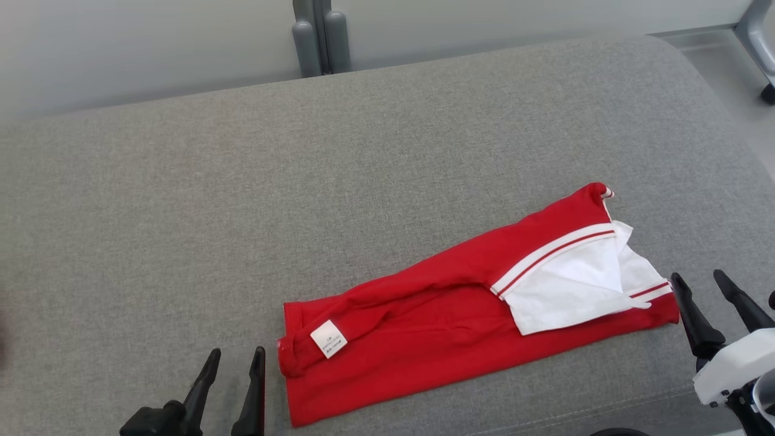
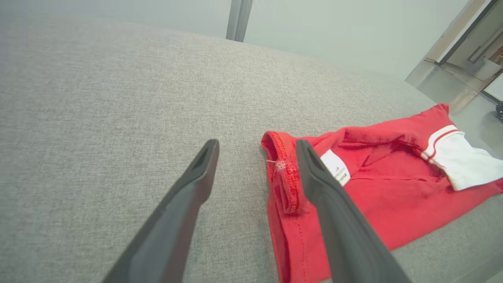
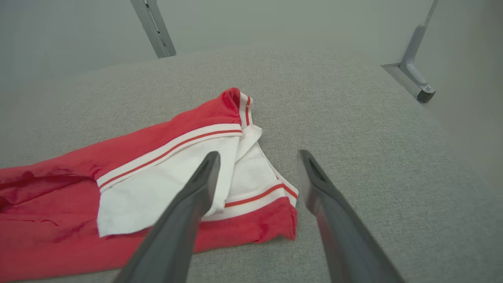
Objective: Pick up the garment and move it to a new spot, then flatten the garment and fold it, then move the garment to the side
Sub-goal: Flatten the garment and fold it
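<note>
The garment [image 1: 448,315] is a red shirt with white, red-striped trim, folded into a long band on the grey cushion [image 1: 303,181], running from lower left to upper right. A white label [image 1: 329,338] shows near its left end. My left gripper [image 1: 237,357] stands open just left of that end, nothing between its fingers; in the left wrist view the gripper [image 2: 257,147] has its right finger over the garment's [image 2: 377,196] hem. My right gripper [image 1: 702,278] is open beside the white end; in the right wrist view the gripper [image 3: 257,157] hovers over the garment [image 3: 157,173] corner.
A grey post [image 1: 321,36] rises behind the cushion's far edge. At the far right, the floor [image 1: 732,85] and a metal chair leg [image 1: 760,42] lie beyond the cushion's rounded corner. The cushion's front edge runs close below the garment.
</note>
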`<state>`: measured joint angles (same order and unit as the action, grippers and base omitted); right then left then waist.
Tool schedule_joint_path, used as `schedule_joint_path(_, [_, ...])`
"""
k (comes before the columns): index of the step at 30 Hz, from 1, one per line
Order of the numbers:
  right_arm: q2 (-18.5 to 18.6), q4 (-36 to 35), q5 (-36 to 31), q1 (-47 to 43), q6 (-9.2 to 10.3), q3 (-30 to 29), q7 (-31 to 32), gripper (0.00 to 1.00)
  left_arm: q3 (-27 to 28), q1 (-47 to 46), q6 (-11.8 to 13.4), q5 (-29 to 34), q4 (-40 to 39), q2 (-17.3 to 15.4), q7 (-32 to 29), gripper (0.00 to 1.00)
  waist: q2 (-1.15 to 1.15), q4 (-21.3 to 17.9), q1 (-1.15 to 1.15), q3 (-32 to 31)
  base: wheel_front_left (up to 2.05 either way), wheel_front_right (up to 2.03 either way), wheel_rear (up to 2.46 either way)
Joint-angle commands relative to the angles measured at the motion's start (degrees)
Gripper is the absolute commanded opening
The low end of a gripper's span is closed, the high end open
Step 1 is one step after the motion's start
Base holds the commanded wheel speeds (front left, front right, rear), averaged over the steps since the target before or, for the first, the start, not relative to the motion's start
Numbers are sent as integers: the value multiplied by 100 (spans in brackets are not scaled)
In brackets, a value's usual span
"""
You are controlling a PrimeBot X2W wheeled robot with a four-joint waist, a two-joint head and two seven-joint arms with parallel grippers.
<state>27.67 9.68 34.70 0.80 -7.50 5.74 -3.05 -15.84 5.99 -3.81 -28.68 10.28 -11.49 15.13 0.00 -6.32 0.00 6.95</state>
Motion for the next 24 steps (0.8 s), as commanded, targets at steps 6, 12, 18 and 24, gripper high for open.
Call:
schedule_joint_path(6, [-217, 157, -629, -171, 2, -315, -545, 100, 637, 371, 53, 730, -693, 331, 1, 100, 0, 252, 0, -276, 0, 0, 0])
schedule_joint_path(12, [-471, 893, -857, 357, 3, -302, -536, 100, 984, 272, 9, 1306, -891, 515, 1, 100, 0, 488, 0, -63, 0, 0, 0])
schedule_joint_path(18, [-369, 1619, -916, 1241, 3, 121, 85, 100, 1046, 3, -107, 1515, -901, 693, 0, 100, 0, 790, 0, 325, 0, 0, 0])
schedule_joint_path(24, [-59, 2221, -937, 1765, 3, 511, 574, 100, 1061, -108, -190, 1501, -792, 807, 1, 100, 0, 1037, 0, 519, 0, 0, 0])
